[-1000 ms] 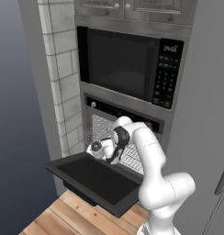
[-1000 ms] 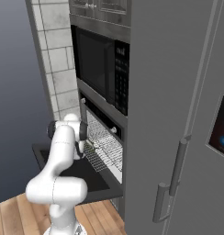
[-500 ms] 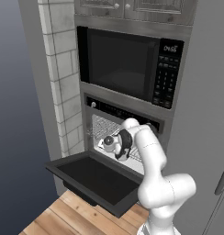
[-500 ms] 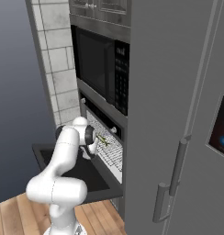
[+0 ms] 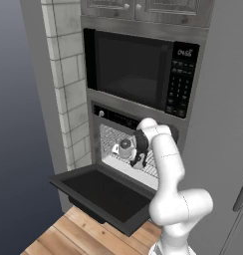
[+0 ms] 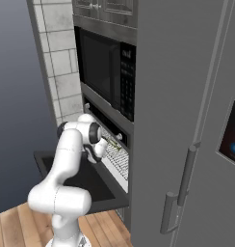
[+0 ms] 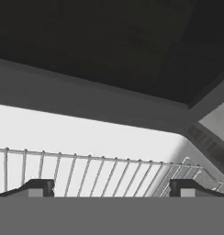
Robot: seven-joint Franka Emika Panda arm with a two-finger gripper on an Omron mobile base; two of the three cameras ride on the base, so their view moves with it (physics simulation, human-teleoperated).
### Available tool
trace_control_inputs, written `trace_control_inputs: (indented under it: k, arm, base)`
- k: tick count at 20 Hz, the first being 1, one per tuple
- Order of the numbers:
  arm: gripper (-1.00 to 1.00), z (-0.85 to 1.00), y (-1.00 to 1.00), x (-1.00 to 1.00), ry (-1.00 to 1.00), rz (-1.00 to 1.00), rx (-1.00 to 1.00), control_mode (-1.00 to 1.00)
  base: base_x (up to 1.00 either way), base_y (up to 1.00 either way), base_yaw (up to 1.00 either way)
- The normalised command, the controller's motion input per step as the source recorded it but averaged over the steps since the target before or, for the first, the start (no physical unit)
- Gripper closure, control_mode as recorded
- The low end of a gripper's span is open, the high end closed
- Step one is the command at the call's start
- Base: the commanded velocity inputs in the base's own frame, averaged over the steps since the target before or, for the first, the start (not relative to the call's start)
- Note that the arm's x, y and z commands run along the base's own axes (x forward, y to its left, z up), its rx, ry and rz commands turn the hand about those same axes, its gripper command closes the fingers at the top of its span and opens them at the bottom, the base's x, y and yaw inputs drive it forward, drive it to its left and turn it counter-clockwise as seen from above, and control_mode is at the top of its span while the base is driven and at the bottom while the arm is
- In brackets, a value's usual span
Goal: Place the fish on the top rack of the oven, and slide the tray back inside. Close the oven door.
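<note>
Fish (image 6: 112,143) lies on top rack (image 6: 118,159) w/ long axis running across the oven (image 5: 124,144); arm bent at cavity mouth, gripper (image 7: 111,188) fingers spread wide, empty; oven door (image 5: 101,195) down

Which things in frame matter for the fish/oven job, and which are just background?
Job:
fish
top rack
oven
oven door, open
gripper, open

Background:
microwave
fridge
tiled wall
</note>
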Motion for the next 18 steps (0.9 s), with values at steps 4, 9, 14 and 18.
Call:
trace_control_inputs:
  k: [4, 9, 14, 18]
  arm:
    - [-1.0, 0.38, 0.42, -1.0, -0.17, 0.0, -0.02, -1.0]
    - [-1.0, 0.14, 0.63, -1.0, -0.18, 0.0, -0.07, -1.0]
    - [-1.0, 0.29, 0.5, -1.0, -0.12, 0.0, -0.04, -1.0]
    - [-1.0, 0.98, 0.2, -0.88, -0.18, -0.02, 0.0, -1.0]
  base:
    - [0.0, 0.0, 0.0]
    - [0.0, 0.0, 0.0]
    - [0.0, 0.0, 0.0]
    - [0.0, 0.0, 0.0]
